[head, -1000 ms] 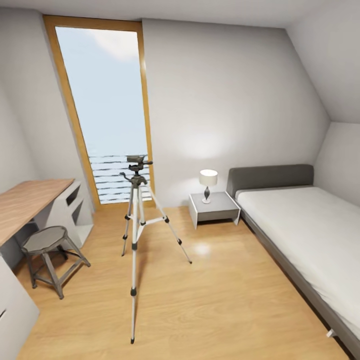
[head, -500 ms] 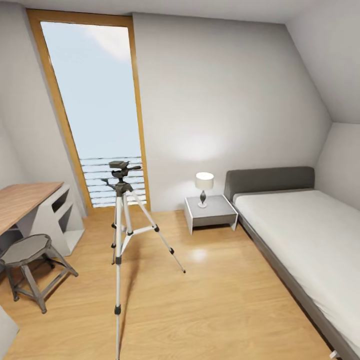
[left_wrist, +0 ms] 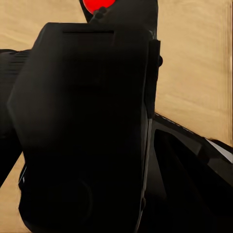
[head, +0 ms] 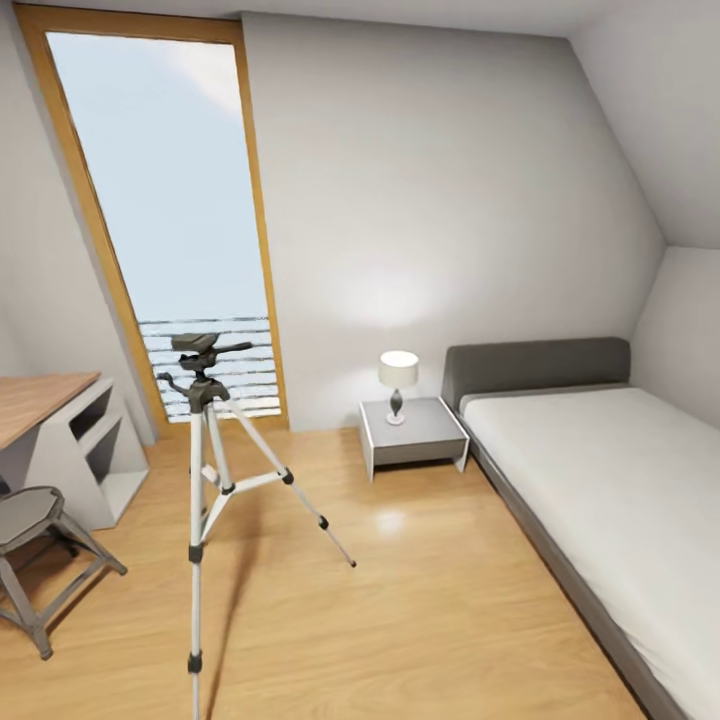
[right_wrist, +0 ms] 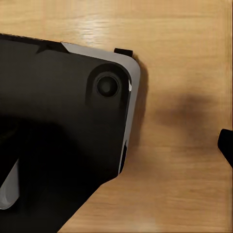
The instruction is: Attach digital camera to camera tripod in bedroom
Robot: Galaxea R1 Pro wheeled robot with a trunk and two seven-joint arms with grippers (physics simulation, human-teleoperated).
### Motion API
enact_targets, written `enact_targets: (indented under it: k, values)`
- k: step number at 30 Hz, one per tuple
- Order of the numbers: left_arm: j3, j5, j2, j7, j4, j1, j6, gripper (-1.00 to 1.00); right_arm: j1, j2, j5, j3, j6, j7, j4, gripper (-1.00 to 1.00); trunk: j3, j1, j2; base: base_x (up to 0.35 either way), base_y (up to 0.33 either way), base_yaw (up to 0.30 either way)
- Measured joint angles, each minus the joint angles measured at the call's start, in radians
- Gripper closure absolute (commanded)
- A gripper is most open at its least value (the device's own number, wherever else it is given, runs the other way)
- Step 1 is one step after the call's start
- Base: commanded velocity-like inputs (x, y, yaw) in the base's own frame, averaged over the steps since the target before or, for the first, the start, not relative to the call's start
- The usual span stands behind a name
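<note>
The camera tripod (head: 197, 470) stands on the light wood floor at the left of the head view, in front of the tall window (head: 165, 210). Its black head (head: 196, 346) and pan handle carry nothing. In the left wrist view the digital camera (left_wrist: 82, 121) looms very close as a black box with a red button (left_wrist: 97, 5) at its edge, held over the floor. My left gripper is shut on it, with its fingers hidden by the body. In the right wrist view one black fingertip (right_wrist: 226, 145) shows at the frame's edge, with nothing between the fingers.
A wood-topped grey desk (head: 45, 400) and a round grey stool (head: 28, 515) stand left of the tripod. A nightstand (head: 415, 437) with a lamp (head: 398, 383) and a bed (head: 600, 480) fill the right side. My own dark base (right_wrist: 53, 121) lies below the right wrist.
The whole head view has shifted: tripod, desk and stool slid toward the picture's left and the bed shows more, so the camera moved. The tripod itself stands as before.
</note>
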Motion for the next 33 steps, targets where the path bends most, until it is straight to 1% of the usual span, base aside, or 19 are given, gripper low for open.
enact_targets:
  k: [16,33]
  values:
    - [0.000,0.000,0.000,0.000,0.001,0.000,0.001,1.00,0.000,0.000,0.000,0.001,0.001,0.000,0.000,-1.00,0.000,0.000,0.000,0.287,-0.226,0.016]
    - [0.000,0.000,0.000,0.000,0.001,0.000,0.001,1.00,0.000,-0.001,0.000,0.002,0.000,0.000,0.000,-1.00,0.000,0.000,0.000,0.286,-0.226,0.257]
